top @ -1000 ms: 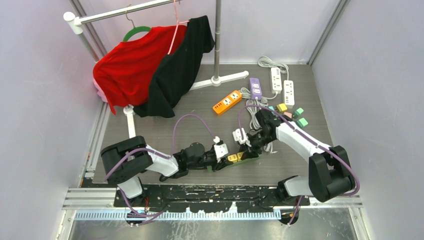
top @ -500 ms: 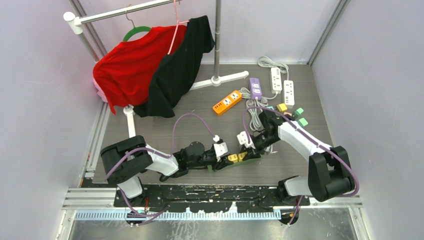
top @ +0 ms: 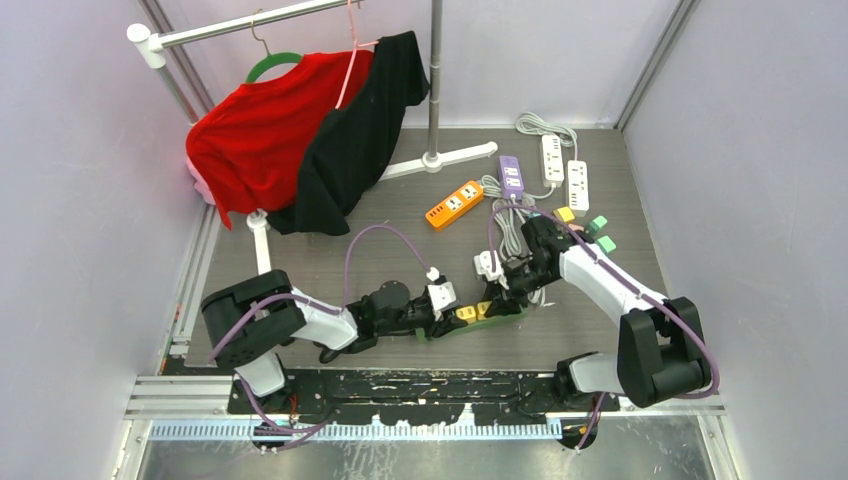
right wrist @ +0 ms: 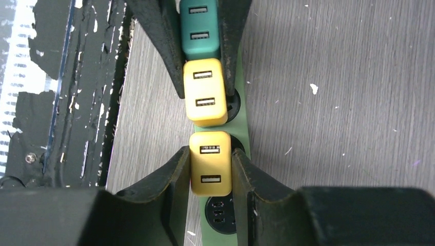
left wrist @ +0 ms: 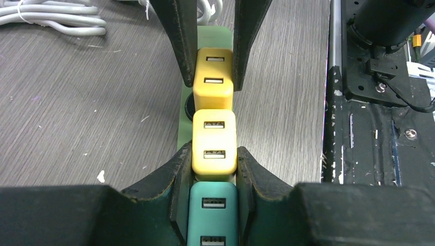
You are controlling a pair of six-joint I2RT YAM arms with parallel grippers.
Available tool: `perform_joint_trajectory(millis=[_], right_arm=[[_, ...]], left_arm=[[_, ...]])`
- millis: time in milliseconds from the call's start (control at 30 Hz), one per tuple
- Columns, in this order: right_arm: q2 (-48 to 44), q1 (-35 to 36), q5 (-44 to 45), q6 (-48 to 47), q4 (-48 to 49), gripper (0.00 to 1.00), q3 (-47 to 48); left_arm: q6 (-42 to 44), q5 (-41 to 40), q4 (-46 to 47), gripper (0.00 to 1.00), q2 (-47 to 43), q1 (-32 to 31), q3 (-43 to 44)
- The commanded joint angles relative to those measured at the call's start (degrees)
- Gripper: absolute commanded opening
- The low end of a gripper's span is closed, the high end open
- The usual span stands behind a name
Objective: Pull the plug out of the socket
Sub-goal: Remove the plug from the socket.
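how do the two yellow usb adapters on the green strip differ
The end yellow adapter sits in the right gripper, beside an empty socket; the middle yellow adapter borders the teal adapter, both inside the left gripper. The end one looks deeper yellow. Both show two USB ports on the green power strip.

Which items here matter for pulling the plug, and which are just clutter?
Job: green power strip, end yellow plug in the right gripper, middle yellow plug, teal plug in the left gripper.
Lying about: orange strip, purple strip, two white strips, loose plugs, clothes rack, red shirt, black garment.
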Motion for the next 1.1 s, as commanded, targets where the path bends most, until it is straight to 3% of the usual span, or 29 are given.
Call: perform_joint_trajectory(millis=[0, 100, 233, 467, 633, 733, 933, 1067], right_arm=[[-2.96, -2.52, -1.01, -15.65, -10.07, 0.01, 3.18], [-2.29, -1.81, -4.34, -24.47, -15.27, 0.02, 2.81], [-2.31, 2.73, -6.46, -23.90, -12.17, 0.02, 0.85], [-3.06, 3.35, -2.54, 1.20, 4.98, 0.01, 1.09], [-4.21, -0.04, 4.37, 1.91, 3.94, 0.01, 2.65], [-4.91, -2.15, 5.27, -2.47, -0.79, 0.01, 3.49], [-2.97, -2.17, -1.32, -25.52, -15.60, 0.06, 2.72], [-2.13, 1.19, -6.63, -26.62, -15.26, 0.01, 1.43]], left_arm=[[-0.61, -1.19, -6.29, 0.00, 1.41, 0.74, -1.92], [-0.68, -1.26, -6.29, 0.00, 1.24, 0.86, -1.93], [-1.09, -1.24, -6.36, 0.00, 1.64, 0.89, -1.57], [-2.15, -1.09, -5.68, 0.00, 3.24, 0.89, -1.30], [-3.04, -0.93, -4.30, 0.00, 3.95, 0.88, -1.85], [-3.39, -1.02, -3.14, 0.00, 4.11, 0.84, -2.58], [-3.34, -1.40, -3.43, 0.00, 3.35, 0.93, -3.24], [-3.34, -1.54, -3.69, 0.00, 3.32, 0.93, -3.11]])
